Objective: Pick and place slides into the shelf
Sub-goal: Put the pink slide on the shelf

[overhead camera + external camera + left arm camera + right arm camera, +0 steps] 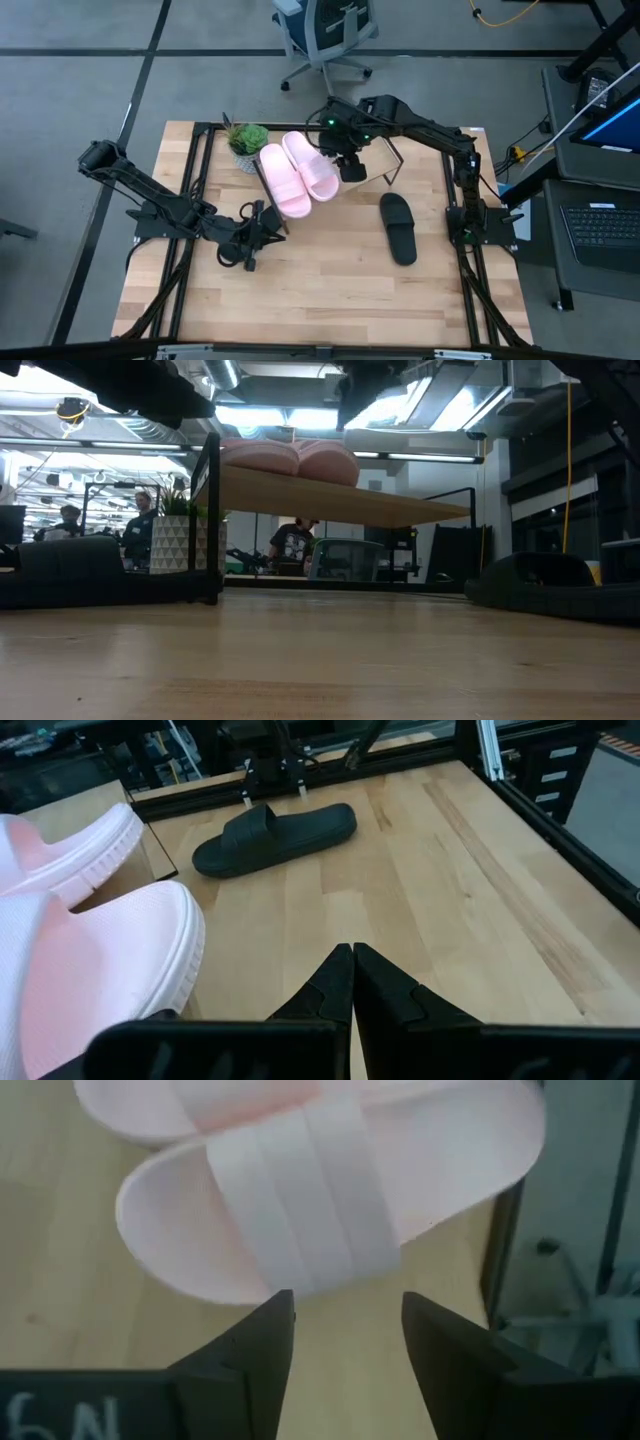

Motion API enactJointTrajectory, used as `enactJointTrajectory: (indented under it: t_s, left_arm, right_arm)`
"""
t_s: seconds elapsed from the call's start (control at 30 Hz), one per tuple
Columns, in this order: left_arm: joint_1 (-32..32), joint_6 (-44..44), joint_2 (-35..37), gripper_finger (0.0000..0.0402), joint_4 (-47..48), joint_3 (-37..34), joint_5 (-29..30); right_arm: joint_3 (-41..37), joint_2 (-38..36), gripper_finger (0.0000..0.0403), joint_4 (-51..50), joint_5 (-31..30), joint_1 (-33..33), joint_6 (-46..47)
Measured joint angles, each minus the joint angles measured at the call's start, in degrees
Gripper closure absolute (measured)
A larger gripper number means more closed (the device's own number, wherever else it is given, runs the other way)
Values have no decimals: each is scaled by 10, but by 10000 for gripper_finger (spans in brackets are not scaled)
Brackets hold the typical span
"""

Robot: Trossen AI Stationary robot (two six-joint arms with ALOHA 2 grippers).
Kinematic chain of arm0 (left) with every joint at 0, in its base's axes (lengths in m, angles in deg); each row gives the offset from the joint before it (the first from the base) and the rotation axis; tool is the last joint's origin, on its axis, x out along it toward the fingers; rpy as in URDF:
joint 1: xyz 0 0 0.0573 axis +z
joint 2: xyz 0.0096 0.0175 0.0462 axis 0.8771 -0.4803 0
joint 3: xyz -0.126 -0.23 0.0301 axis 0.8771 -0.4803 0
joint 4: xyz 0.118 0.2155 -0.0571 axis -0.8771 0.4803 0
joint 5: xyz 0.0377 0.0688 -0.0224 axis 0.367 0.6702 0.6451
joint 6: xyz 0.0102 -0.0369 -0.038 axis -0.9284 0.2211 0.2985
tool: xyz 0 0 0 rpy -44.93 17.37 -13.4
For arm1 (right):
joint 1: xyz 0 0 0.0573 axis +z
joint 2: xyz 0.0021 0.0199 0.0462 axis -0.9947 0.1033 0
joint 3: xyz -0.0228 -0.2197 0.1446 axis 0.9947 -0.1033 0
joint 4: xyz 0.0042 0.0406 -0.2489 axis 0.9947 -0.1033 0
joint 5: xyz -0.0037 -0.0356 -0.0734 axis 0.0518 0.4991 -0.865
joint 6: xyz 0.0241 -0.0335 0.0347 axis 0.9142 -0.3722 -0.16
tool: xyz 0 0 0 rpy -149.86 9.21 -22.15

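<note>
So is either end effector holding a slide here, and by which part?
Neither. The left end effector is shut on nothing, over bare table. The right end effector is open beside a pink slide, not gripping it.

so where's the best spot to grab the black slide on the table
Probably the wide strap of the black slide: it arches above the sole, leaving room for a finger under it. It lies flat and alone on the bare table, so coming straight down from above looks easiest. The right gripper, open over the shelf, is nearer.
</note>
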Motion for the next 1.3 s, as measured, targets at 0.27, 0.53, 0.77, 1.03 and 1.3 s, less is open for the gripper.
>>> enactJointTrajectory:
  t_s: [0.27, 0.53, 0.77, 1.03, 1.3]
  left_arm:
    - [0, 3, 0, 397, 0, 0, 0]
    - [0, 2, 0, 397, 0, 0, 0]
    - [0, 2, 0, 397, 1, 0, 0]
    - [0, 1, 0, 397, 2, 0, 0]
    - [0, -14, 0, 397, 0, 0, 0]
  right_arm:
    - [-1, -2, 250, -9, 0, 46, 25]
    - [-1, -9, 297, -32, 2, 77, 71]
    - [-65, -9, 331, 45, 21, 108, 103]
    - [-202, -79, 355, 180, 20, 140, 114]
    - [-451, -236, 360, 431, 19, 149, 112]
